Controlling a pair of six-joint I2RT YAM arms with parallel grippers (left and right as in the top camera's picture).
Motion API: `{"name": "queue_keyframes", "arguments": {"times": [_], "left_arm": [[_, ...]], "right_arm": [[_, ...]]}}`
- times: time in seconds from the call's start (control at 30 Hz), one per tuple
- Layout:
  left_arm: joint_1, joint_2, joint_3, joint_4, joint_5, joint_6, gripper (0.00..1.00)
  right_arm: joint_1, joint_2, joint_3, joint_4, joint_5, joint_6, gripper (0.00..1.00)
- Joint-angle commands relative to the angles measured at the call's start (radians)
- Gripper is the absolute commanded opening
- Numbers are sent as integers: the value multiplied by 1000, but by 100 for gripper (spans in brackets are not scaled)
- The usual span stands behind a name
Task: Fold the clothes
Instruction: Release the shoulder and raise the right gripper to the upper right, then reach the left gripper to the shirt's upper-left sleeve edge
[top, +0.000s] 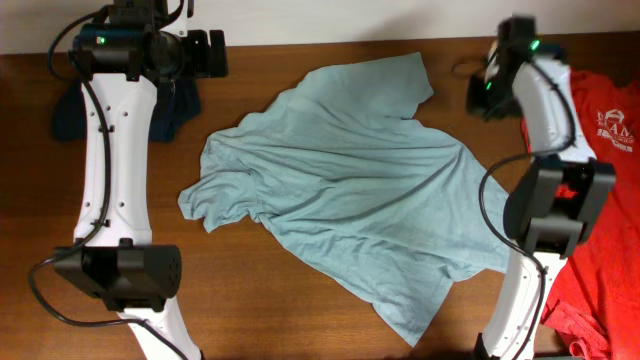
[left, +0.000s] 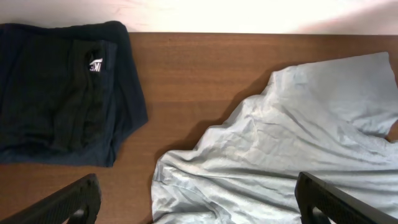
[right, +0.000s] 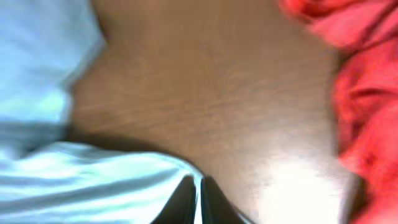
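Brown table (top: 300, 300) biggest. Pale blue shirt (top: 350, 190) in middle, spread out, wrinkly, not folded. Red shirt (top: 600, 230) at right edge, partly under my right arm. Dark folded clothes (left: 56, 93) at far left. My left gripper (left: 198, 208) spread wide, holding nothing. My right gripper (right: 200, 199) pressed almost together, tips in the air, clear of the blue shirt.

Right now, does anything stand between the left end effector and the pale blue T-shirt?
Nothing visible does. In the left wrist view the open left end effector faces the pale blue T-shirt directly. The dark folded garment lies off to the side on the table, apart from it.
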Motion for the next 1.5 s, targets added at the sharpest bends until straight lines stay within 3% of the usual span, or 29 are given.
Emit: {"name": "queue_keyframes", "arguments": {"times": [0.0,0.2,0.23,0.3,0.33,0.57,0.8,0.93,0.97,1.0,1.03,1.07,1.17,1.37,1.47], "left_arm": [[-1,-26,7,-1,10,5,99],[-1,-26,7,-1,10,5,99],[-1,-26,7,-1,10,5,99],[-1,-26,7,-1,10,5,99],[-1,-26,7,-1,10,5,99],[-1,-26,7,1,11,5,99],[-1,-26,7,141,10,5,99],[-5,-24,7,251,110,5,99],[-10,-19,7,271,152,9,89],[-15,-13,7,288,192,23,71],[-22,-5,7,304,210,24,60],[-31,8,7,319,212,24,58],[-69,65,7,364,210,24,60],[-158,230,7,451,210,133,79],[-193,309,7,474,187,196,79]], "right_arm": [[0,-23,216,-138,-19,-8,10],[1,-23,310,-205,-166,-8,21],[1,-23,310,-206,-166,-8,31],[-1,-23,309,-206,-148,-8,82],[-1,-23,309,-209,-133,-8,100],[0,-21,309,-215,-116,-8,99],[0,-21,309,-215,-116,-8,99],[0,-21,309,-215,-116,-8,99],[0,-21,309,-215,-116,-8,99],[0,-21,309,-215,-116,-8,99],[0,-21,309,-215,-116,-8,99],[0,-21,309,-215,-116,-8,99],[0,-21,309,-215,-116,-8,99],[0,-21,309,-215,-116,-8,99],[0,-21,309,-215,-116,-8,99]]}}
